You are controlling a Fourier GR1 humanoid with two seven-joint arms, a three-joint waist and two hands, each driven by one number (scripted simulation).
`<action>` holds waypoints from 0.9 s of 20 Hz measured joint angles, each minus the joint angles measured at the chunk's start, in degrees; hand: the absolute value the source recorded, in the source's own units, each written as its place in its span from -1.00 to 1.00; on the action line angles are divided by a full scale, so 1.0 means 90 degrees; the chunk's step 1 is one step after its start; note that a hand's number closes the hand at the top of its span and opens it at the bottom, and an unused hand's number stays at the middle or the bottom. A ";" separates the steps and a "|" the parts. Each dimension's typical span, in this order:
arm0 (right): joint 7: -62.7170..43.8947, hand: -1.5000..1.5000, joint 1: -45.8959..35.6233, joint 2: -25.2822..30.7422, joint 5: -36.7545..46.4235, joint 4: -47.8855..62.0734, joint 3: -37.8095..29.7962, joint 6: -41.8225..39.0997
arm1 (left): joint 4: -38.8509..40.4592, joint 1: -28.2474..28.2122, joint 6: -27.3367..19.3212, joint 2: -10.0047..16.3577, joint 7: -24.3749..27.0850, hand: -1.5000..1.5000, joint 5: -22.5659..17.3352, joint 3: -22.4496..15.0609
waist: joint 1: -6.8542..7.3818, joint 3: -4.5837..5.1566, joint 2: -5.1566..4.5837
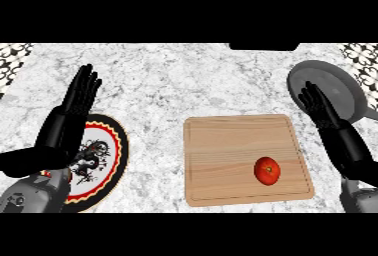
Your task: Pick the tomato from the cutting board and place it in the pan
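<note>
Currently: left robot hand point(77, 102) is flat, fingers straight, holding nothing, parked at the left above a patterned plate point(118, 145). Mid-frame, a wooden cutting board point(229, 150) lies on the marble surface point(184, 80). The tomato point(267, 170) sits on the board's near right part, untouched and apart from both hands. Right robot hand point(322, 107) is also flat and empty, fingers straight. It shows just past the board's far right corner and overlaps the left rim of the grey pan point(336, 75), which lies beyond and right of the board.

Handling guess: the tomato is light, round and smooth-skinned, so likely to roll or slip, and soft enough to bruise. Best hold looks like thumb and fingers on opposite sides of its widest middle, from above.
</note>
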State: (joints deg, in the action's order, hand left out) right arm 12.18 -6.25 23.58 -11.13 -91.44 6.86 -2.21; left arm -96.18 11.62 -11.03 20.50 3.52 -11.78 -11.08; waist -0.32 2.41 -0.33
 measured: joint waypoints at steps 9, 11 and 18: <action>0.0988 -1.00 -0.0627 0.0721 0.0008 0.0595 0.1551 -0.3134 | 0.0577 -0.0036 -0.0162 0.0010 -0.0374 0.00 -0.0012 0.0190 | 0.0504 -0.0276 -0.0150; 0.1828 -1.00 -0.0741 0.0961 0.0193 0.0937 0.1369 -0.3429 | 0.0703 -0.0035 -0.0275 -0.0010 -0.0516 0.00 0.0024 0.0229 | 0.0400 -0.0293 -0.0120; 0.3396 -1.00 -0.1479 0.2104 0.0775 0.1921 0.0704 -0.3176 | 0.1153 0.0160 -0.0343 -0.0074 -0.0629 0.00 0.0018 0.0376 | 0.0286 -0.0304 -0.0100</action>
State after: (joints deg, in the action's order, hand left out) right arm 42.74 -19.56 42.51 -4.16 -74.15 13.20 -30.79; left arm -85.80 13.06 -14.12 19.83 -2.14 -11.62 -7.69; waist 2.25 -0.33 -1.23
